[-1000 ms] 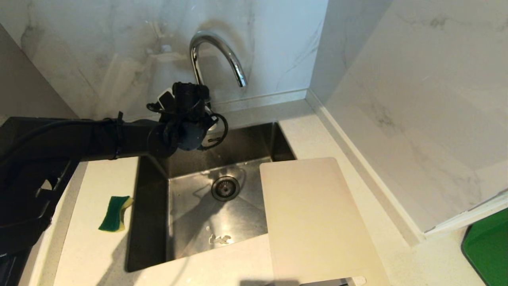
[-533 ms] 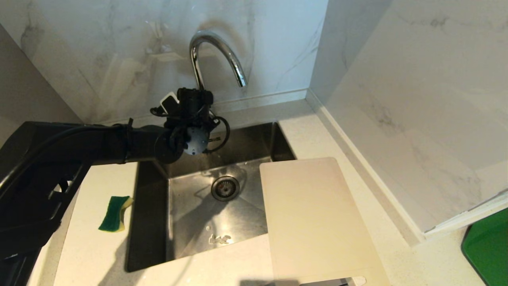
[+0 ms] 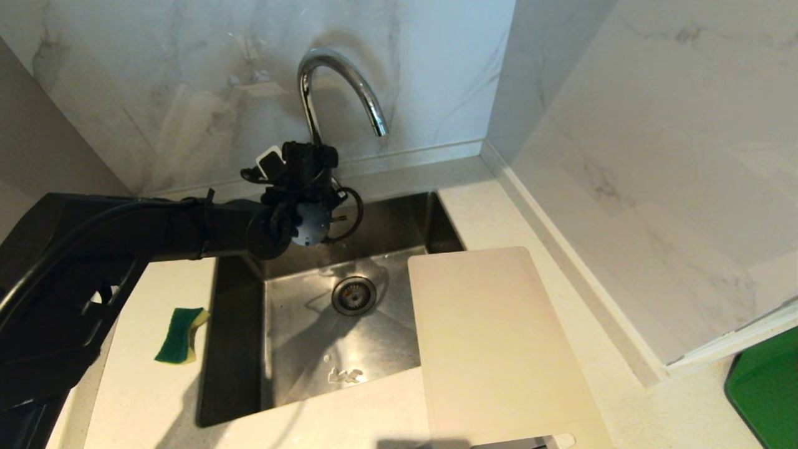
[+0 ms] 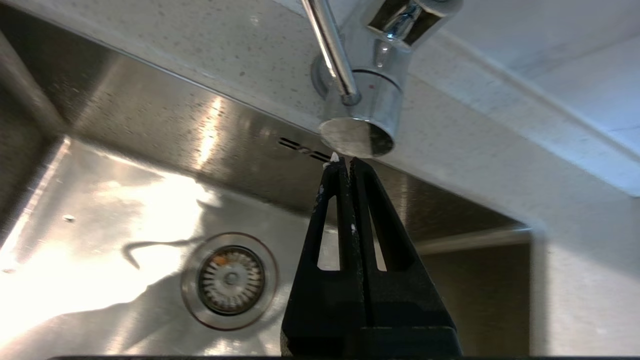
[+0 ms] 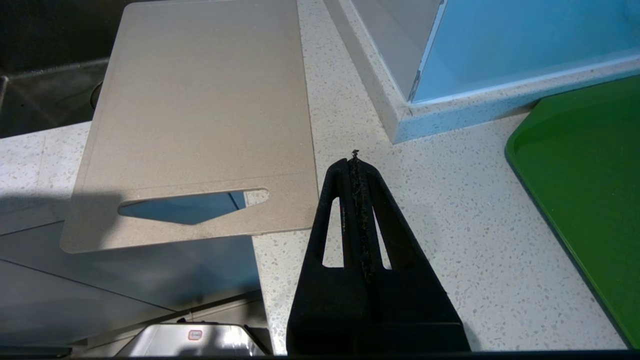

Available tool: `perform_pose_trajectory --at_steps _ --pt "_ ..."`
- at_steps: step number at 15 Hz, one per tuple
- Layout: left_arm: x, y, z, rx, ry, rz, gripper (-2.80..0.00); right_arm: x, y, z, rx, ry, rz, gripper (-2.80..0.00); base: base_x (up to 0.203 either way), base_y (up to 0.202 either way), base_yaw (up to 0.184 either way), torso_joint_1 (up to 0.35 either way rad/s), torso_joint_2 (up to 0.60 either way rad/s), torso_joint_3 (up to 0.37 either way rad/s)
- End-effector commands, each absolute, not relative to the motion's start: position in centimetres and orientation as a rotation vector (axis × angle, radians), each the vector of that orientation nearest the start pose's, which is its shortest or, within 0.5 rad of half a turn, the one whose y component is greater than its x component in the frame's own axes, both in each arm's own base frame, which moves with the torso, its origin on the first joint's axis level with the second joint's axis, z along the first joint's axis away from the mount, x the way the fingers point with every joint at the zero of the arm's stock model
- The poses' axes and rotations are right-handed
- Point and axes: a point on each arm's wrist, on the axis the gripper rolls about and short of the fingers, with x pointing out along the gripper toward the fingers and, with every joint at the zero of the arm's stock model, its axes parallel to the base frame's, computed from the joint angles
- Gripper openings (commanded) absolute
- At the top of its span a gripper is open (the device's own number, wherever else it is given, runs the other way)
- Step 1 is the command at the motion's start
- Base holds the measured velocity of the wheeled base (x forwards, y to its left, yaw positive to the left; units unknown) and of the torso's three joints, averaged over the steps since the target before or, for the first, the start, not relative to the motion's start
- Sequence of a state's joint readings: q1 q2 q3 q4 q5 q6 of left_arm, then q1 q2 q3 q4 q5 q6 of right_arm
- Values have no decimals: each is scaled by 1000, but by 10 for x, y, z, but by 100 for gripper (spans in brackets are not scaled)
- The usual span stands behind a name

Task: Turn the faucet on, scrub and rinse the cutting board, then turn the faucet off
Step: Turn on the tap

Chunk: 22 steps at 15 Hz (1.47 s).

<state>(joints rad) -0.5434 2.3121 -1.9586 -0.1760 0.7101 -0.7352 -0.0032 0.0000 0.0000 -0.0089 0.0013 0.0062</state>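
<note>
Since a second ago your left arm has barely moved, and the left gripper [image 4: 342,161] now sits tucked low against the base of the faucet [image 3: 340,81], a touch lower than it was. Nothing else on the counter has shifted. Look through the left wrist view: the jaws are pressed tight together, holding nothing, and their tips point right at the round end cap of the chrome valve body, just short of it or barely brushing it, hard to call. The thin lever [image 4: 330,50] is what matters here. It juts out from the side of that valve body beyond the tips, and its long axis runs away from the jaws, so I'd say you need to get the clenched tips alongside it and nudge it sideways, not grab it. No water is running from the spout that I can see, so the first step looks not yet done. Your left arm is clearly the near one. The right gripper [image 5: 356,160] is parked, also clamped shut and empty, hovering over the countertop [image 5: 450,225] just beside the slot-handle end of the cutting board [image 3: 492,349]. That board lies flat, partly over the sink's right edge, with the sponge [image 3: 181,335] well apart on the left.
</note>
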Motion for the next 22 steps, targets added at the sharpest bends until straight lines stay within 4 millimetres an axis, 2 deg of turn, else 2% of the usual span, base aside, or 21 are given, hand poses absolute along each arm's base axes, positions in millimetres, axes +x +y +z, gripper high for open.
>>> perform_pose_trajectory --at_steps 1,4,5,11,14,18,22 --pt "425 -242 214 -598 75 213 -280 -23 0 76 6 -11 -2 -280 0 0 0 0 0 0" --pt "424 -242 219 -599 46 201 -280 -23 0 76 6 -9 -2 -280 0 0 0 0 0 0" --pt "424 -241 222 -604 23 207 0 -23 0 76 6 -10 -2 -280 0 0 0 0 0 0" --pt "428 -237 227 -640 -34 211 0 -23 0 76 6 -9 -2 -280 0 0 0 0 0 0" --pt "431 -235 222 -622 -39 257 0 -23 0 76 6 -9 -2 -280 0 0 0 0 0 0" --pt "440 -238 204 -570 -47 333 0 -23 0 76 6 -8 -2 -280 0 0 0 0 0 0" --pt "446 -232 204 -610 -109 360 0 -23 0 76 6 -10 -2 -280 0 0 0 0 0 0"
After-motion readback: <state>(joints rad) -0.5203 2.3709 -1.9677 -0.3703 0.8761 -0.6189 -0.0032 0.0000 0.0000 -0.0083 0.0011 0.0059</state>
